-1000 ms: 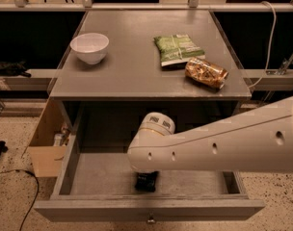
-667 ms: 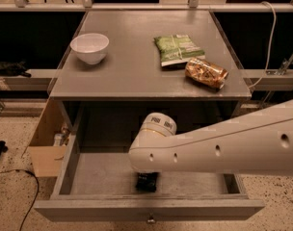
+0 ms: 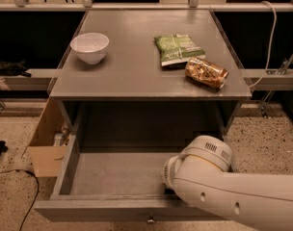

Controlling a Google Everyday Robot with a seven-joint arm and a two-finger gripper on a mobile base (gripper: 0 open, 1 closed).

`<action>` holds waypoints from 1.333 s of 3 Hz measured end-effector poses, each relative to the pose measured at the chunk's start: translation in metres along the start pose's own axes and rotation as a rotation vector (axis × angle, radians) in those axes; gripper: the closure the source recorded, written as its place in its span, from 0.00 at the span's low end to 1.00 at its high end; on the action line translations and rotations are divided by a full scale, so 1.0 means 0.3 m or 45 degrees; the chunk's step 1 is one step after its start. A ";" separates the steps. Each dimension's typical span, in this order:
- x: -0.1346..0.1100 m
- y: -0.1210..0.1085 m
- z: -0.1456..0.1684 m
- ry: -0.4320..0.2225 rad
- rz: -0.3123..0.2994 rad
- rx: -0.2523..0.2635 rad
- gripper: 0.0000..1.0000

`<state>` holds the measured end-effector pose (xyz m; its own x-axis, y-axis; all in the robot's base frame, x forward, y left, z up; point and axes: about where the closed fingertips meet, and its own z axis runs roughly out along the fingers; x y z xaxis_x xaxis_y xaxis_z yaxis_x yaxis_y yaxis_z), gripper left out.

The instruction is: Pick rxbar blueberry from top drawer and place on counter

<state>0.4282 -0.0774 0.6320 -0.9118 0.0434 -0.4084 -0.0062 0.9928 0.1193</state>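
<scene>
The top drawer [image 3: 113, 174] stands pulled out under the counter [image 3: 137, 61], and the part of its grey floor that I can see is bare. My white arm [image 3: 219, 186] reaches in from the lower right and covers the drawer's front right corner. The gripper [image 3: 168, 191] is down there beneath the wrist housing, and only a dark sliver of it shows. The rxbar blueberry is hidden from view.
On the counter sit a white bowl [image 3: 90, 46] at the left, a green snack bag [image 3: 178, 49] and a crinkly golden-brown packet [image 3: 206, 72] at the right. A cardboard box [image 3: 47, 143] stands on the floor left of the cabinet.
My arm has swung to the right, from the drawer's front middle to its front right corner. The dark shape under the wrist has gone with it, leaving the middle floor bare.
</scene>
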 end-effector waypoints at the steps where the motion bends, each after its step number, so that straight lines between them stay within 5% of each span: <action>1: -0.002 0.004 0.001 0.001 -0.014 -0.004 1.00; 2: -0.043 -0.002 -0.049 -0.036 -0.010 -0.030 1.00; 4: -0.220 -0.039 -0.324 -0.220 -0.005 -0.060 1.00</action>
<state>0.4485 -0.1028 0.7456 -0.8275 0.0617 -0.5581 -0.0329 0.9869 0.1579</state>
